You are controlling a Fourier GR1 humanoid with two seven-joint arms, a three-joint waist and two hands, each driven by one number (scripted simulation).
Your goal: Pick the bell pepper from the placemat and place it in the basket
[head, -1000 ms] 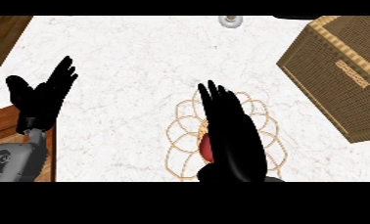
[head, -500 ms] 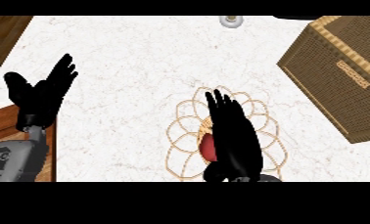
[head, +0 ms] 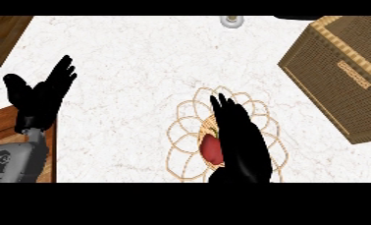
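Observation:
A red bell pepper (head: 211, 149) with a green stem lies on a round, looped wicker placemat (head: 185, 130) near the counter's front edge. My right hand (head: 239, 143) hangs over the placemat with straight fingers, covering the pepper's right side; only the pepper's left part shows. The brown woven basket (head: 333, 67) stands at the right, angled, well apart from the hand. My left hand (head: 39, 96) rests open at the left edge, fingers up.
A small pale round object (head: 231, 21) sits at the counter's far edge. The white marble counter (head: 138, 57) stretches between the left hand and the placemat. Wood shows past its left edge (head: 11, 27).
My right hand has drawn back toward the front edge and lowered over the pepper. The left hand has barely shifted.

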